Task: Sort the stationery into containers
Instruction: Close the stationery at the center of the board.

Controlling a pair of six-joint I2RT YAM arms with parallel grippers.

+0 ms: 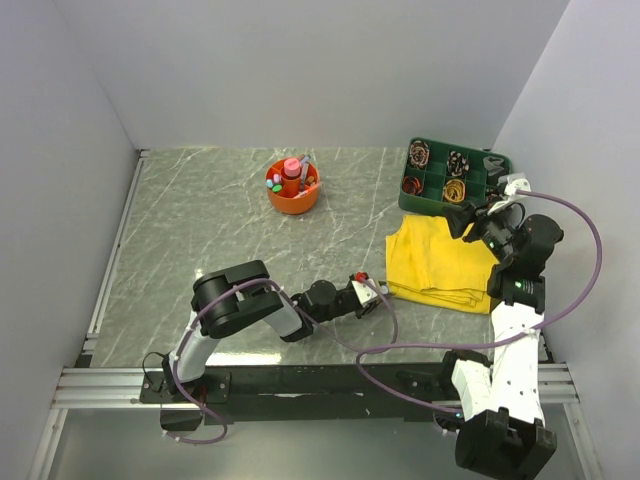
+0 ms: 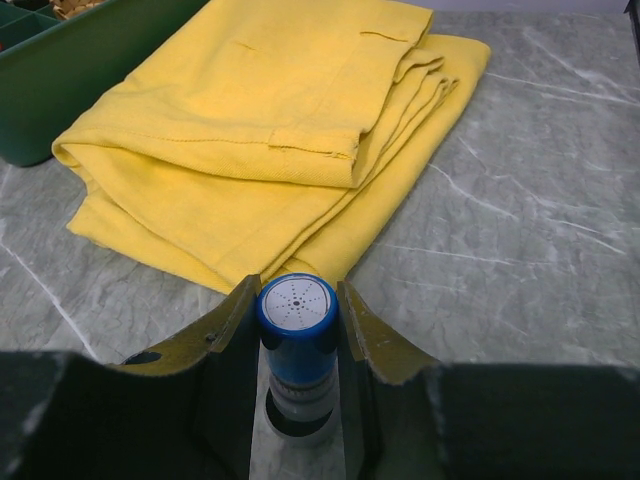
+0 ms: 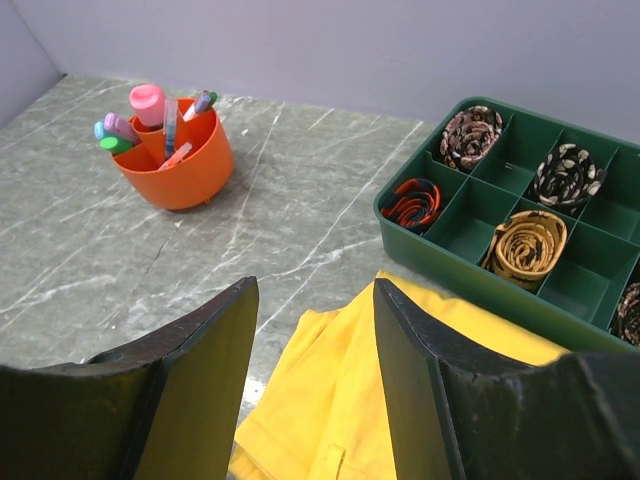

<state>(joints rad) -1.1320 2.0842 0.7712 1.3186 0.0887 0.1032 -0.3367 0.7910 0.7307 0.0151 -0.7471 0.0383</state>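
My left gripper (image 1: 370,291) (image 2: 297,292) is low over the table just left of the yellow cloth. It is shut on a short blue-capped marker (image 2: 297,335) with a white dotted end face, held end-on between the jaws. My right gripper (image 1: 478,214) (image 3: 315,292) is open and empty above the cloth's far edge, near the green tray. The round orange organiser (image 1: 293,198) (image 3: 190,178) stands at the far middle and holds a pink tube (image 3: 148,103) and several pens. The green divided tray (image 1: 408,192) (image 3: 470,276) (image 2: 70,90) at the far right holds rolled patterned coils.
A folded yellow cloth (image 1: 435,262) (image 2: 270,130) (image 3: 350,410) lies in front of the green tray, between the two grippers. White walls close in the grey marble table (image 1: 220,230) on three sides. A purple cable (image 1: 585,270) loops round the right arm.
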